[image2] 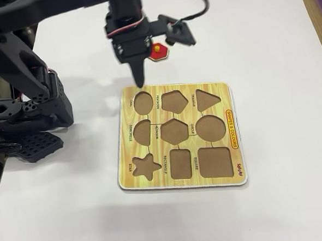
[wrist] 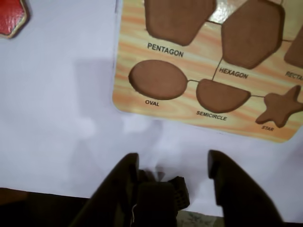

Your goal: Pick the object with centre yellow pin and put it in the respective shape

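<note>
The object with centre yellow pin (image2: pixel 160 55), a small red piece, lies on the white table just beyond the board's far edge. In the wrist view only a corner of this red piece (wrist: pixel 10 16) shows at the top left, its pin cut off. The respective shape, the brown HEXAGON cut-out (image2: pixel 174 131) (wrist: pixel 251 33), is empty in the middle of the yellow board (image2: pixel 162 180) (wrist: pixel 208 47). My gripper (image2: pixel 139 81) (wrist: pixel 173 161) hangs open and empty over the table by the board's OVAL corner, left of the piece.
The board's other cut-outs, among them pentagon (wrist: pixel 177 19), oval (wrist: pixel 157 79), semicircle (wrist: pixel 220 94) and star (wrist: pixel 281 106), are all empty. The arm's base and black parts (image2: pixel 24 112) fill the left of the fixed view. A wooden edge (image2: pixel 318 12) runs along the far right.
</note>
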You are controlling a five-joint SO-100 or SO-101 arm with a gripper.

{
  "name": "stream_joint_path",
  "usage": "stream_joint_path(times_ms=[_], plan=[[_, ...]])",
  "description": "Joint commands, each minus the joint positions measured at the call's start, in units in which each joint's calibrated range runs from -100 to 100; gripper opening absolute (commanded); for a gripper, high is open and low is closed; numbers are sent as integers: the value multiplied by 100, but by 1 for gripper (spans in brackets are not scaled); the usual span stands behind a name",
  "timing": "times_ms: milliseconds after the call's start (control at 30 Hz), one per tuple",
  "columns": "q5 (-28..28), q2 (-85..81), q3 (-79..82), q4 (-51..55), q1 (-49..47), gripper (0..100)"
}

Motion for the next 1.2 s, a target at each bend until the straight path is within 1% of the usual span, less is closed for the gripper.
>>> stream_joint_path(times_ms=[0,167,600,1167], plan=[[-20,549,-1052,12,-344,18],[-20,1369,-2059,12,-774,18],[-20,3168,-4047,12,-1975,18],[-20,4725,-5396,4,-2747,18]])
